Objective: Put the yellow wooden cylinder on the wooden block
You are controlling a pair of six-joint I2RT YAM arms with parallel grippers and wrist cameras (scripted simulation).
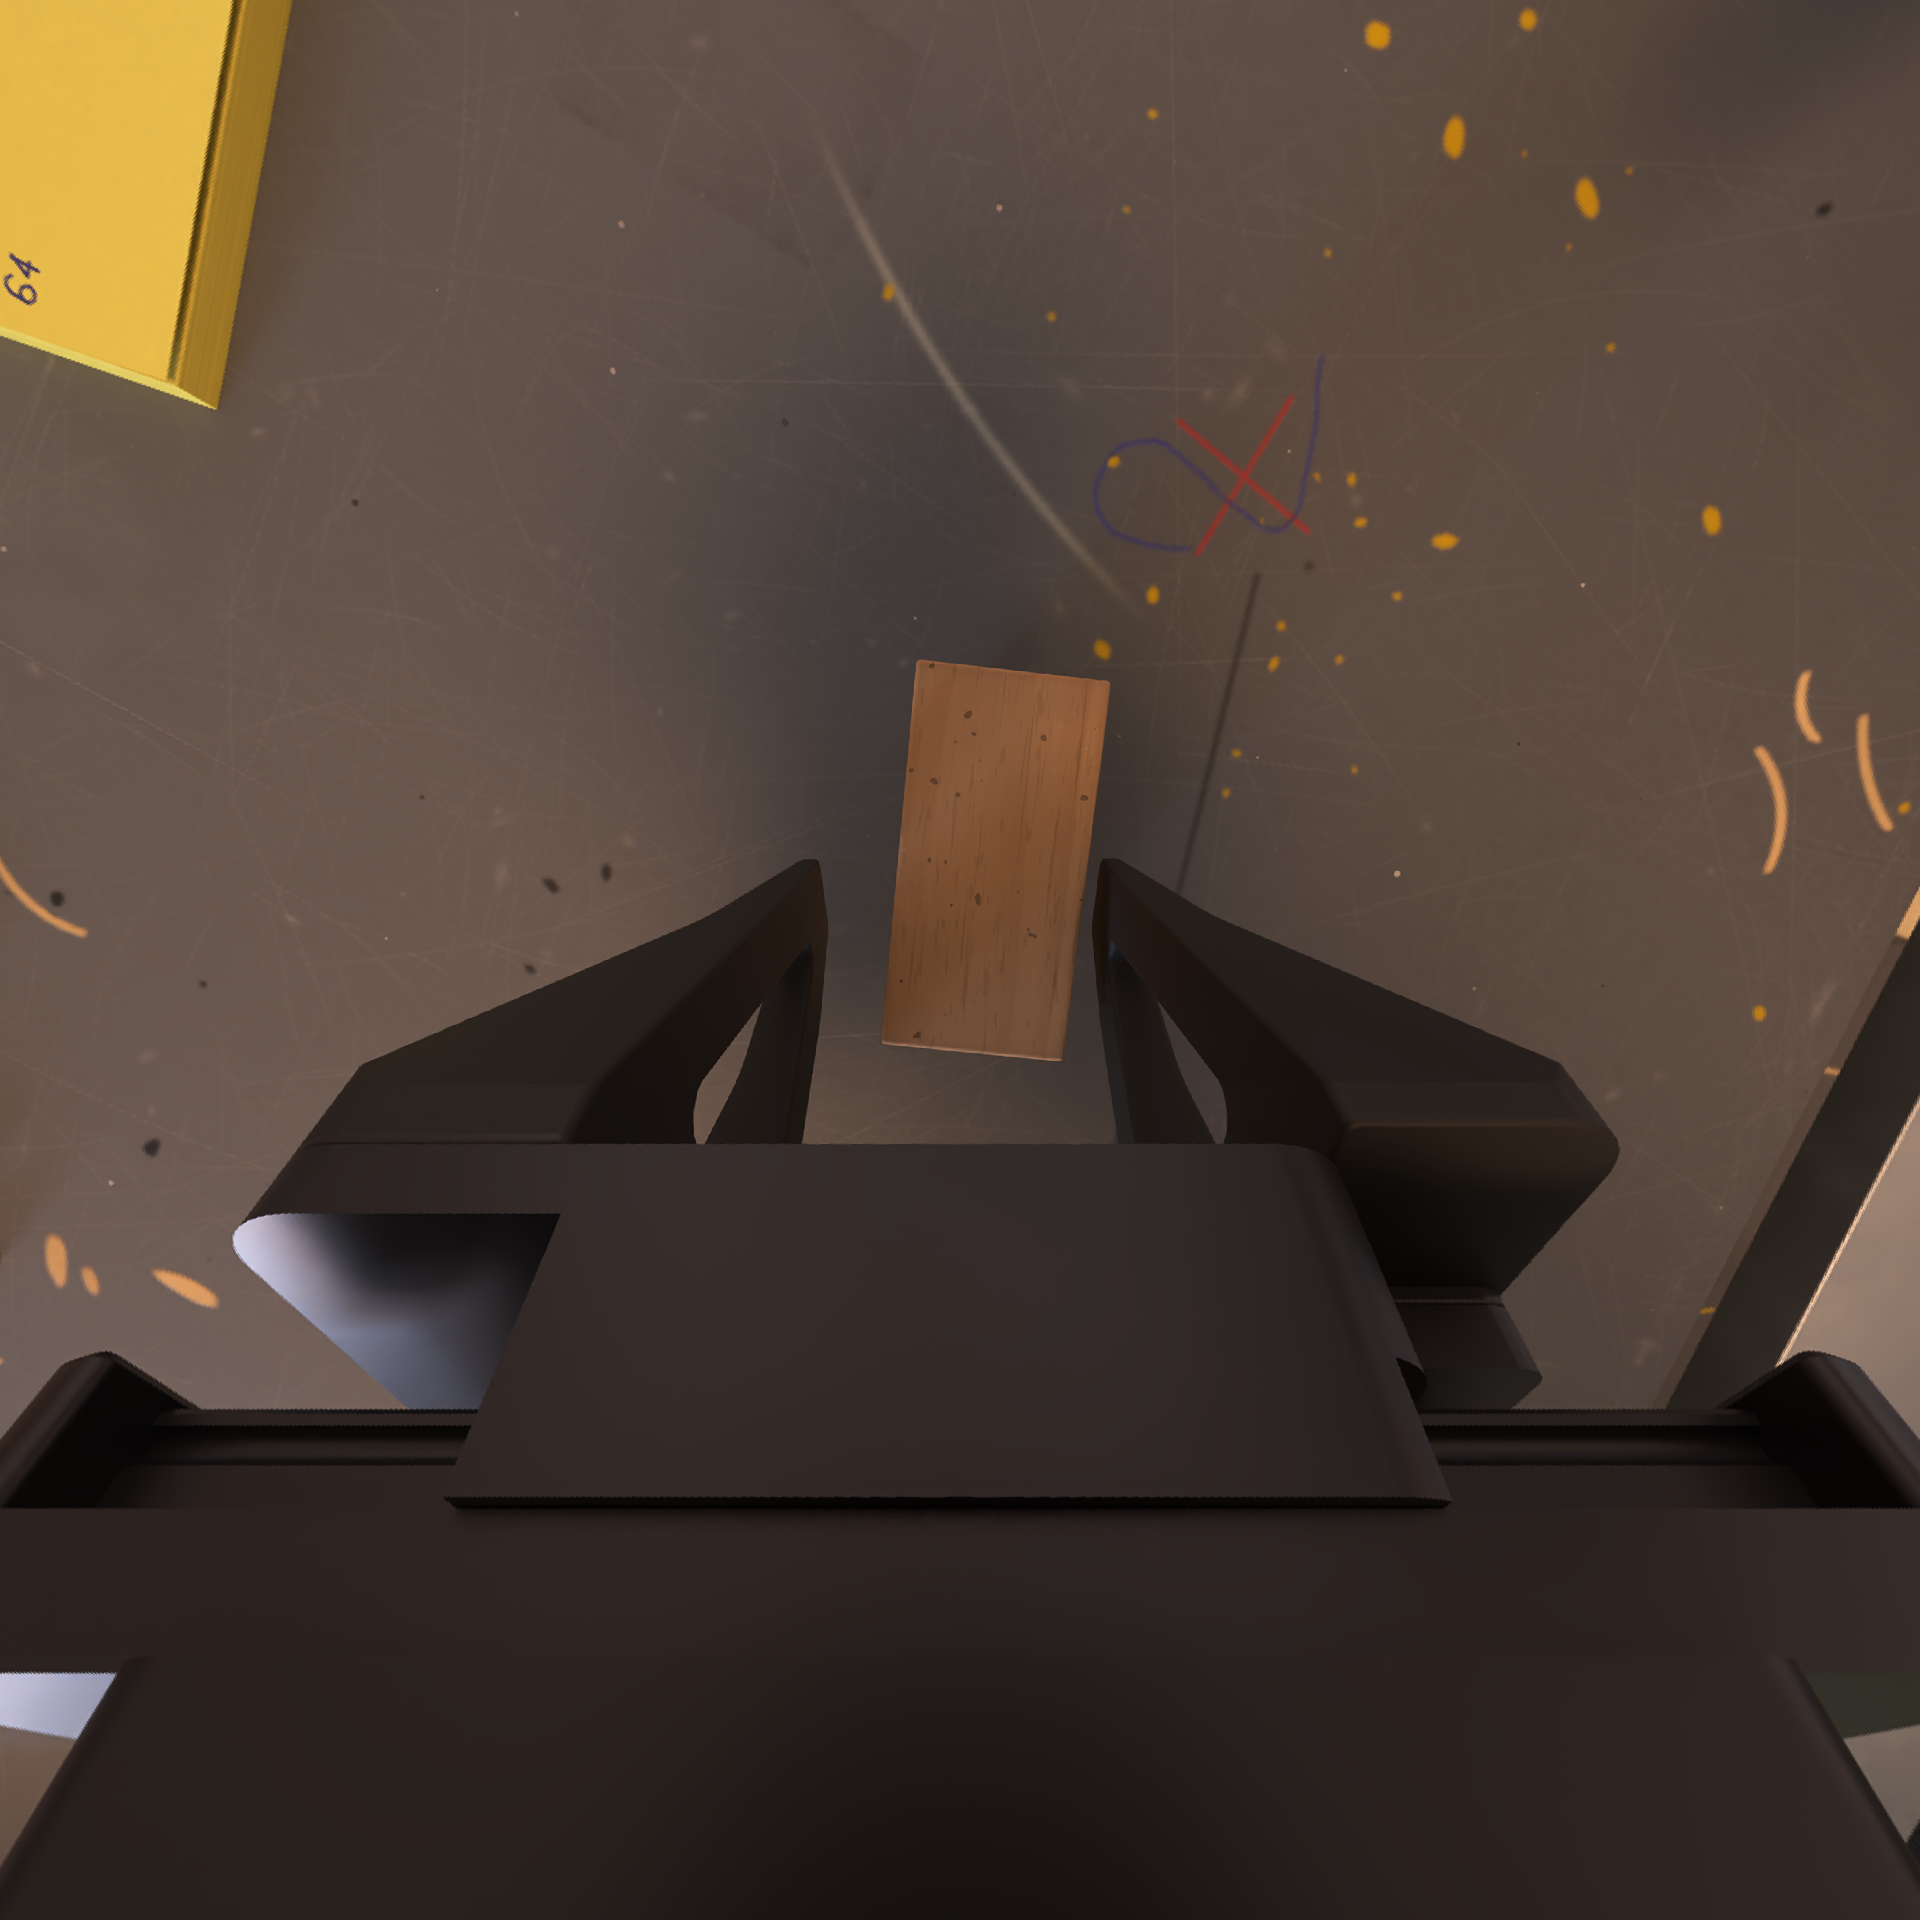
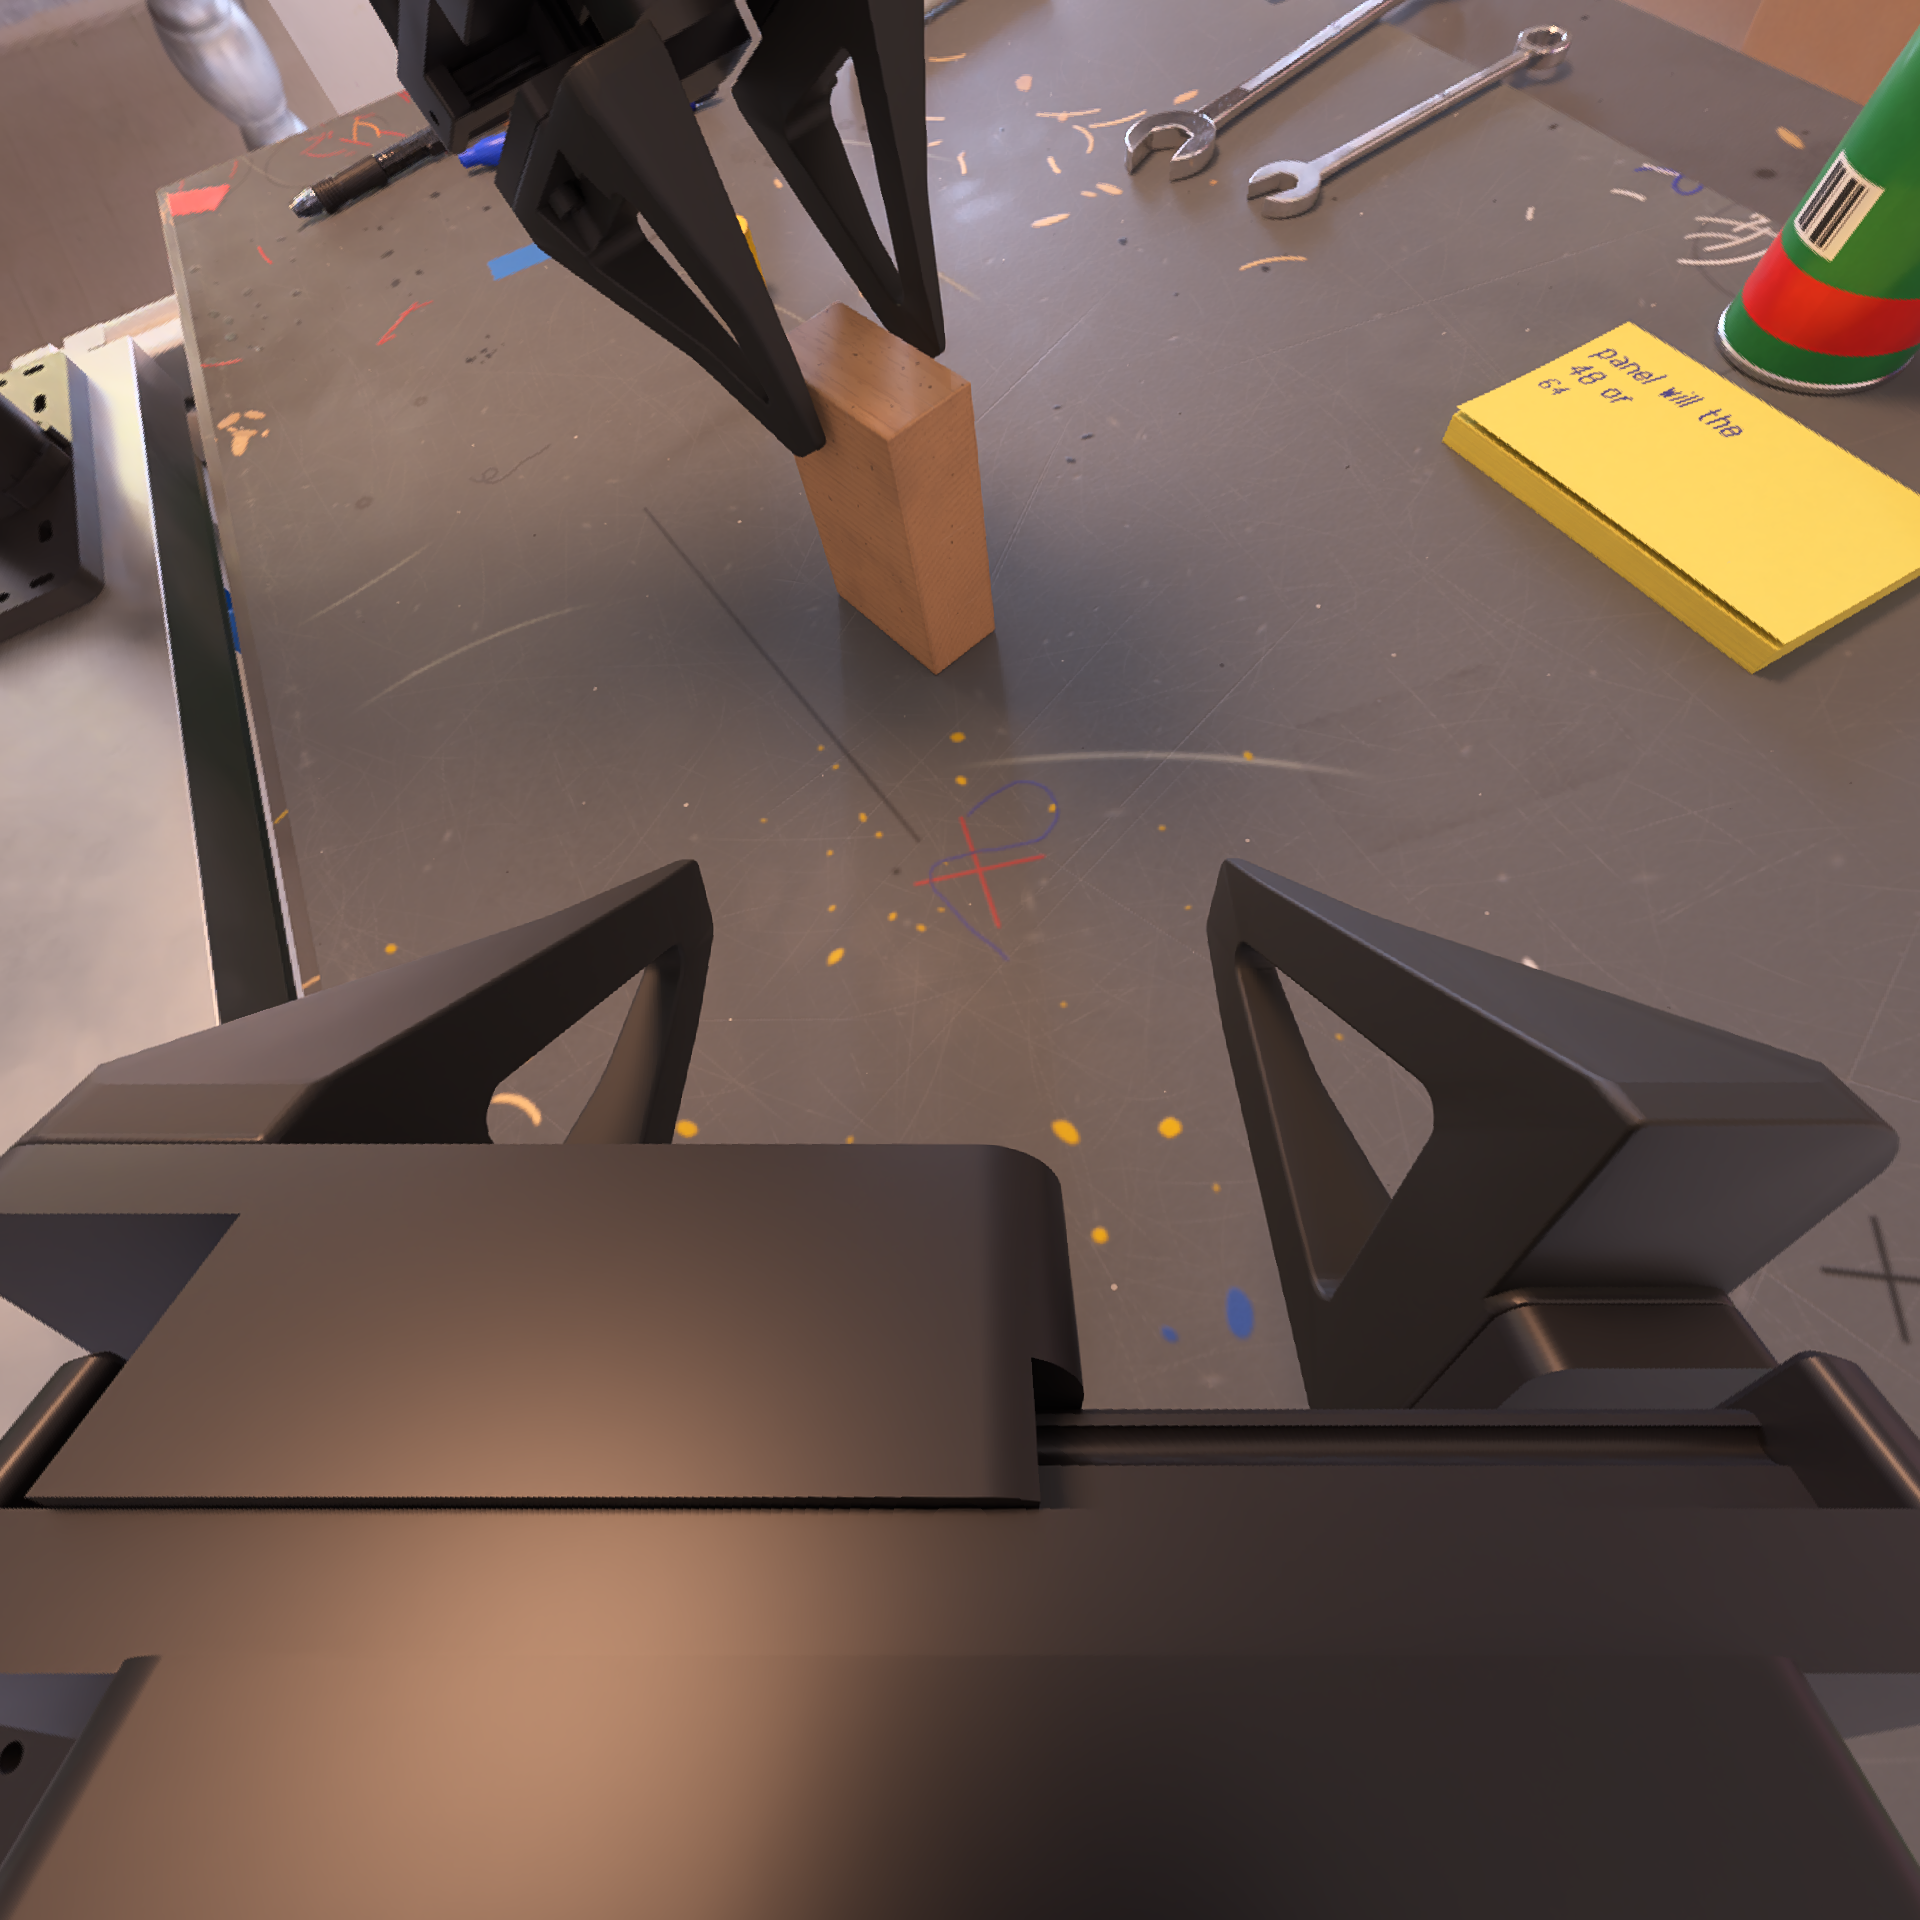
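Note:
The wooden block stands upright on the grey worktable; it also shows in the right wrist view. My left gripper is open and points down over the block, one finger on each side of its top, with a gap showing on the left side. It shows from outside in the right wrist view. A small bit of yellow shows behind its finger; I cannot tell what it is. My right gripper is open and empty, low over the table, well short of the block.
A yellow notepad lies at the right, and a green and red can stands behind it. Two wrenches lie at the back. A pen lies at the back left. The table's left edge is well away from the block.

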